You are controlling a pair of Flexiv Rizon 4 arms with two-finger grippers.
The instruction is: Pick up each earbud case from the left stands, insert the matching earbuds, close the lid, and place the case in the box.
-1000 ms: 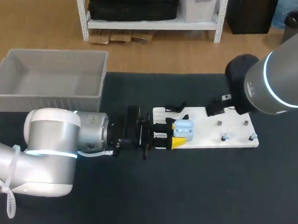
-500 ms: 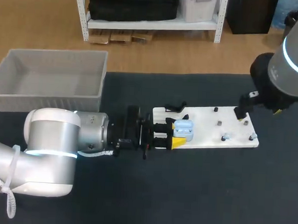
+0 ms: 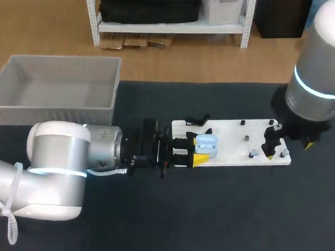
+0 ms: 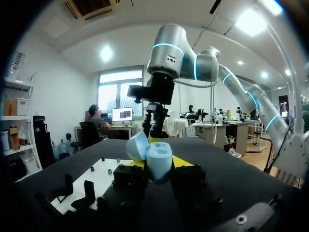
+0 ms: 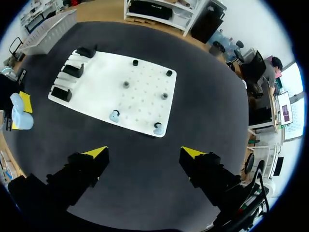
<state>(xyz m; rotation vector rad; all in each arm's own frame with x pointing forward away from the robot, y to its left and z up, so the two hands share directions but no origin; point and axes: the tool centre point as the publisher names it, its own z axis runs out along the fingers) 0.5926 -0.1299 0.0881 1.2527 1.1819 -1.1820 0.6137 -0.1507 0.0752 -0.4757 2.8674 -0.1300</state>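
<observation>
At the white board's [image 3: 228, 145] left end, the light blue earbud case [image 3: 206, 143], lid open, is clamped between the left gripper's [image 3: 202, 146] fingers. Over the board's right end the right gripper [image 5: 145, 153] hangs with fingers spread wide, holding nothing, and two light blue earbuds [image 5: 114, 116] stand on the board ahead of it. Any print on the case is too small to read.

Spread fingers [image 5: 98, 152] hover above a white board [image 5: 96, 89] carrying two blue earbuds [image 5: 114, 116].
</observation>
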